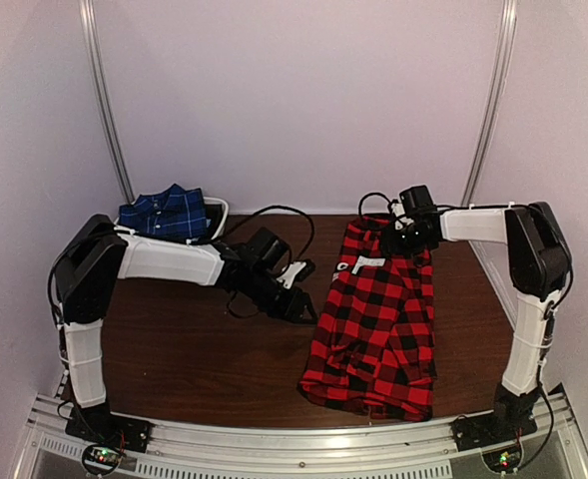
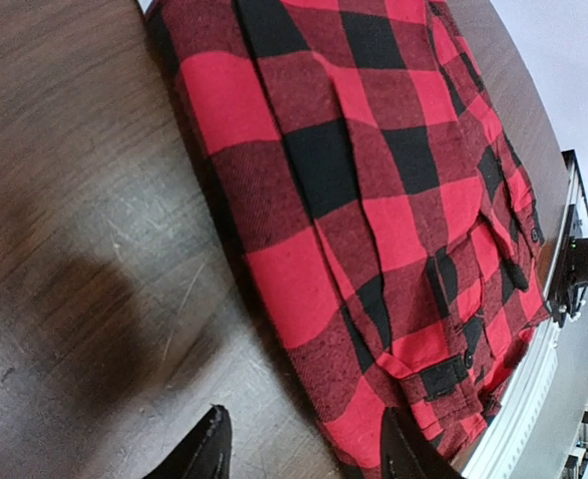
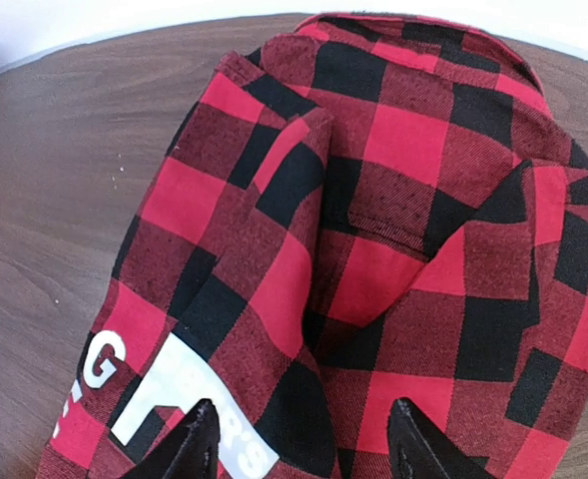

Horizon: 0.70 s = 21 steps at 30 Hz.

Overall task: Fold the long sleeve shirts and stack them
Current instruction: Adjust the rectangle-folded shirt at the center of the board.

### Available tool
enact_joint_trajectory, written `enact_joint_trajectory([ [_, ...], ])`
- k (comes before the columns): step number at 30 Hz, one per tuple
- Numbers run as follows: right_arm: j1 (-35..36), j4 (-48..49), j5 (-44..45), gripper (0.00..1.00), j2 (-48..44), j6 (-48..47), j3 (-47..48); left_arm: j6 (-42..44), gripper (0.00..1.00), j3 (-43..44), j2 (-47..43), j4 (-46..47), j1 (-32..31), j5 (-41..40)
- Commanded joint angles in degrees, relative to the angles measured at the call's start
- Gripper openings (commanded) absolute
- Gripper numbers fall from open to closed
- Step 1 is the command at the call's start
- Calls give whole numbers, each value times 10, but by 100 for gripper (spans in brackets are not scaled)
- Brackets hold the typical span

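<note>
the red-and-black checked shirt [image 1: 378,319] lies long and narrow on the right half of the brown table [image 1: 194,349], with its white letters at the far end. the right gripper [image 3: 301,414] hangs over those letters, fingers apart, holding nothing. the left gripper [image 2: 303,429] is near the shirt's left edge, also spread and empty. the navy shirt [image 1: 166,212] sits at the far left corner.

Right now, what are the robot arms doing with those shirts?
They are working on the red-and-black shirt, which lies partly folded on the table. The right arm's fingers are open over its far end, by the white letters. The left arm's fingers are open at its left edge. The blue shirt sits apart at the back left.
</note>
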Motion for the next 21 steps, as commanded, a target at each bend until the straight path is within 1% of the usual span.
enact_joint_trajectory([
  [1, 1, 15, -12, 56, 29, -19, 17, -2, 52, -20, 8, 2, -4, 12],
  [3, -1, 10, -5, 54, 44, -20, 33, 1, 52, -25, 8, 0, -10, 18],
  [9, -9, 3, -4, 53, 76, -21, 65, 6, 52, -33, 16, -13, -32, 16],
  [11, -11, 0, -8, 49, 86, -21, 73, 6, 51, -33, 18, -14, -37, 17],
  [16, -15, 1, -18, 29, 96, -18, 80, 6, 47, -32, 24, -24, -50, 16],
  [18, -17, 0, -22, 21, 99, -18, 86, 5, 43, -34, 25, -29, -55, 15],
  [21, -22, -5, -20, 8, 106, -15, 98, 4, 35, -37, 27, -38, -62, 10],
])
